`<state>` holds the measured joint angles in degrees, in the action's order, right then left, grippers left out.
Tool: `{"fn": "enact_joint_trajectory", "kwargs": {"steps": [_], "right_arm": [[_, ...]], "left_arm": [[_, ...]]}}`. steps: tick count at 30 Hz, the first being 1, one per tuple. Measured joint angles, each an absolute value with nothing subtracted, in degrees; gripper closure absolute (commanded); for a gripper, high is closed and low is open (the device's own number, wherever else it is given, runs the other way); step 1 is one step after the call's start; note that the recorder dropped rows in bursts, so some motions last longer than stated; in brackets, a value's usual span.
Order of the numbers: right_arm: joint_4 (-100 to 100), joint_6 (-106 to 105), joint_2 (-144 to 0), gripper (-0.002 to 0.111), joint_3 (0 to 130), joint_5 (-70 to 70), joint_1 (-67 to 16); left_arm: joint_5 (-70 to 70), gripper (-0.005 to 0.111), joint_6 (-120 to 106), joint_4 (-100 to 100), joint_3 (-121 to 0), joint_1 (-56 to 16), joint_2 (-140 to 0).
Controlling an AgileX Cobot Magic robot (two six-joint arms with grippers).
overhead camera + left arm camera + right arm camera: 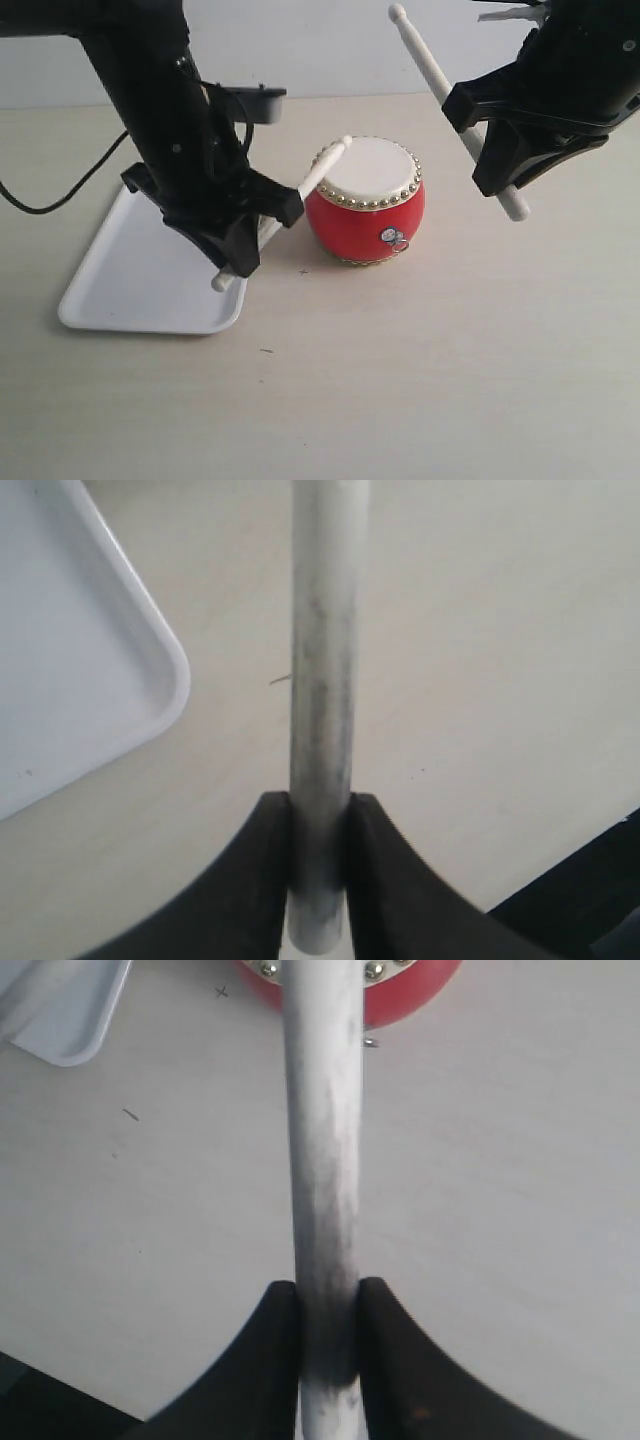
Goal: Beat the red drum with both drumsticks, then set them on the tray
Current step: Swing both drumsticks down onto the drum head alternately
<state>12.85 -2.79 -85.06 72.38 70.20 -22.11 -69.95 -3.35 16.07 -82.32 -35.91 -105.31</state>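
Note:
The red drum (367,212) stands upright at mid-table, its cream skin facing up. My left gripper (252,232) is shut on one drumstick (326,167), whose tip lies on the far-left rim of the skin. In the left wrist view the jaws (320,815) pinch that stick (322,670) near its butt end. My right gripper (482,128) is shut on the other drumstick (424,60), which is raised above and right of the drum with its tip pointing up and away. The right wrist view shows that grip (328,1300) on the stick (322,1130), with the drum (425,988) beyond.
The white tray (130,285) lies left of the drum, partly under my left arm; its corner shows in both wrist views (80,680) (70,1020). A black cable (50,200) trails at the far left. The bare table stretches in front of the drum.

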Motion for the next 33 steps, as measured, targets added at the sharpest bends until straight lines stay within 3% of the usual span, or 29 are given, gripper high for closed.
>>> {"fn": "enact_joint_trajectory", "kwargs": {"steps": [8,18,33], "right_arm": [[12.26,-2.79,-86.25,0.108,71.63,70.09,-22.23],[14.08,-3.35,-97.78,0.108,61.24,70.1,-23.93],[13.69,-3.23,-83.88,0.108,72.63,69.96,-23.93]], "left_arm": [[-70.05,0.107,-3.87,13.68,-84.74,-32.95,-96.42],[-70.05,0.107,-3.27,12.46,-83.98,-30.09,-90.37],[-69.82,0.107,-5.12,14.28,-82.58,-37.92,-112.21]]}}
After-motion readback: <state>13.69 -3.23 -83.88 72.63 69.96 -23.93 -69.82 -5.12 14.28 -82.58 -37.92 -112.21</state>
